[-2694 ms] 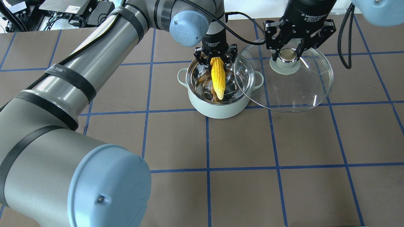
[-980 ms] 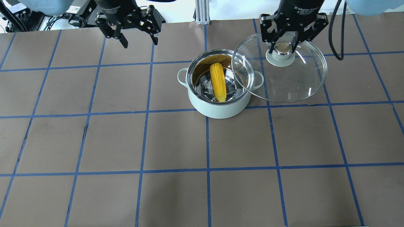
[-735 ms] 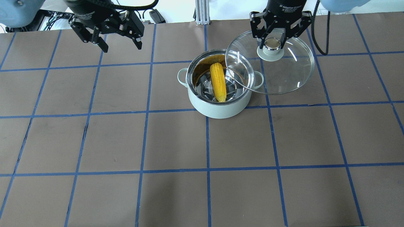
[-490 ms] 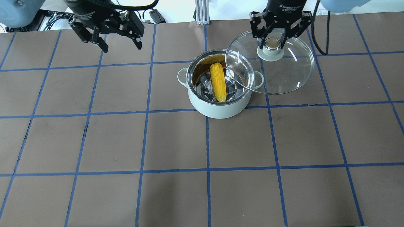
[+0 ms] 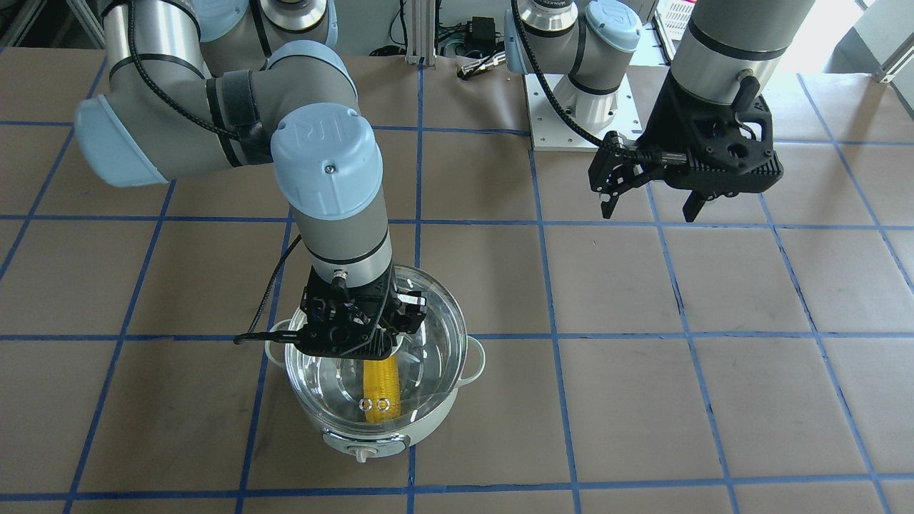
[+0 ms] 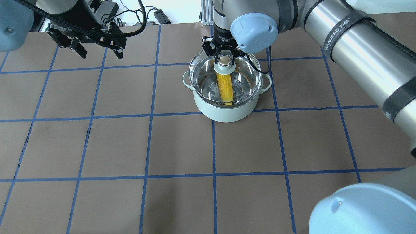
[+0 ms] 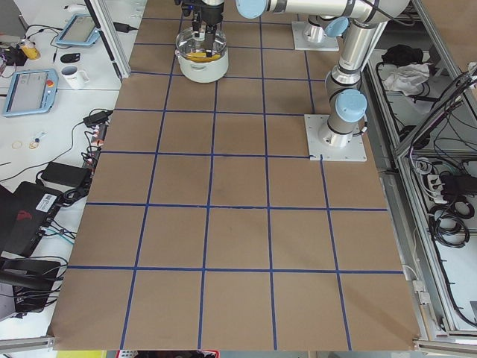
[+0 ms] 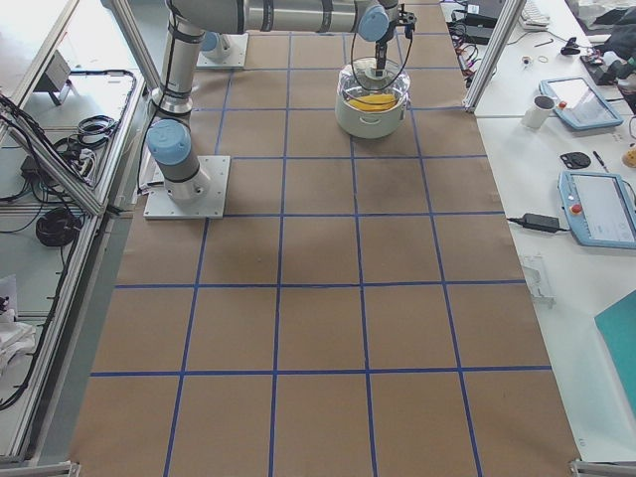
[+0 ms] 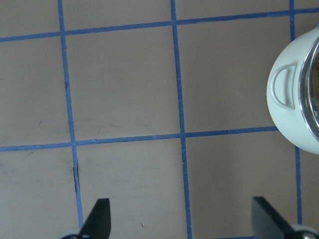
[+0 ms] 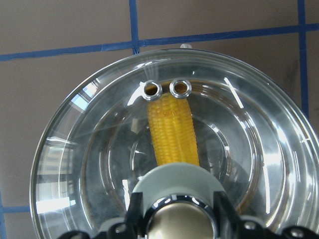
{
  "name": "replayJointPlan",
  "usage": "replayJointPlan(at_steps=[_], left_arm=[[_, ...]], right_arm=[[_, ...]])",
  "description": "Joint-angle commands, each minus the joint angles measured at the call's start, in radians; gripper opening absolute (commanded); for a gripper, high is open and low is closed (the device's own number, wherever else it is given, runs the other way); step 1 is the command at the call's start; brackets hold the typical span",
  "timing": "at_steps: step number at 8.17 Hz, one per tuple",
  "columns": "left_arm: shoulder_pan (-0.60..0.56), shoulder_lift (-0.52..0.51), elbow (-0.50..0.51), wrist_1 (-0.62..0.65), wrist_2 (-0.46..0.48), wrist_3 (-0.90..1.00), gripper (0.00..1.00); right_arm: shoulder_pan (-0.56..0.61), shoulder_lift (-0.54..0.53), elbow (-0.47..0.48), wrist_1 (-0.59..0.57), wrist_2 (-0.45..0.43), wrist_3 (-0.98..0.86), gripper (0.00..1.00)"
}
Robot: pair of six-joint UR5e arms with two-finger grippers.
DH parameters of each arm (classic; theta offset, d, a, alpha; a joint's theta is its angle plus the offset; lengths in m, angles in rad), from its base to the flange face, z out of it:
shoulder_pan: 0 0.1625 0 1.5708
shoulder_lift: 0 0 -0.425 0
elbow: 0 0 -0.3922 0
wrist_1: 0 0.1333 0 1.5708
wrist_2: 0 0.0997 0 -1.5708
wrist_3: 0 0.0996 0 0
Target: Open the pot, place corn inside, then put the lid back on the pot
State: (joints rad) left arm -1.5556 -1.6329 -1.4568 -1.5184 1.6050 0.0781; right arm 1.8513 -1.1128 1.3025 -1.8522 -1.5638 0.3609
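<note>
One corn [image 6: 225,88] lies in the pot [image 6: 227,114] below lid [image 6: 202,69] and right pincer [image 6: 224,59].

glass, steel and matt paper

the round clear glass dome lid [image 10: 84,164] is glossy with bright glints; its knob [image 6: 224,59] is topped with polished metal, its two vent holes [image 10: 151,89] ringed in shiny metal. the round pale mint-white pot [image 6: 227,113] is smooth outside, mirror steel inside. the yellow corn cob [image 10: 172,132] is bumpy and dull. the brown table covering [image 6: 182,146] is matt, paper-like, lined with blue tape [image 6: 182,176].

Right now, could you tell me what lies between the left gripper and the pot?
Only bare table lies between the left gripper and the pot, per the overhead view.
</note>
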Motion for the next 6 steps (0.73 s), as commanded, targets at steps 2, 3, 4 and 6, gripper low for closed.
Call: replayJointPlan(at_steps=[2, 3, 4, 6], left_arm=[[0.002, -0.007, -0.017, 0.006, -0.002, 0.009, 1.00], [0.000, -0.010, -0.025, 0.001, 0.000, 0.000, 1.00], [0.000, -0.010, -0.039, 0.007, 0.000, 0.009, 1.00], [0.000, -0.008, -0.042, 0.010, 0.000, 0.005, 1.00]], right_arm=[[0.006, 0.005, 0.060, -0.079, -0.008, -0.040, 0.34], [0.006, 0.005, 0.060, -0.079, -0.010, -0.045, 0.34], [0.005, 0.005, 0.060, -0.079, -0.010, -0.045, 0.34], [0.003, 0.004, 0.060, -0.079, -0.012, -0.053, 0.34]])
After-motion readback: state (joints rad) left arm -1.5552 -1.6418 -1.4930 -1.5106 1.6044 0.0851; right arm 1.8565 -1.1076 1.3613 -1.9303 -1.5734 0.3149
